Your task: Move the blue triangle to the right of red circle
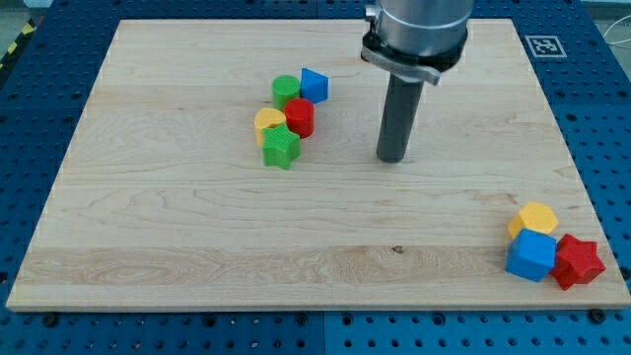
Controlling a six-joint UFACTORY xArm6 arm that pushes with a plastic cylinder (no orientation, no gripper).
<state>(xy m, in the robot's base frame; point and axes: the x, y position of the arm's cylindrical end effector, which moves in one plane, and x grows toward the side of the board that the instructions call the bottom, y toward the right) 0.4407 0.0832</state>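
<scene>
The blue triangle (314, 85) lies near the view's top centre, at the upper right of a tight cluster. The red circle (300, 116) sits just below and left of it, touching. My tip (391, 158) rests on the board to the right of the cluster, about a block's width or two from the red circle and lower than the blue triangle. It touches no block.
The cluster also holds a green circle (286, 91), a yellow block (268, 123) and a green star (281, 148). At the view's bottom right sit a yellow hexagon (535, 218), a blue cube (531, 255) and a red star (578, 261) near the wooden board's edge (315, 304).
</scene>
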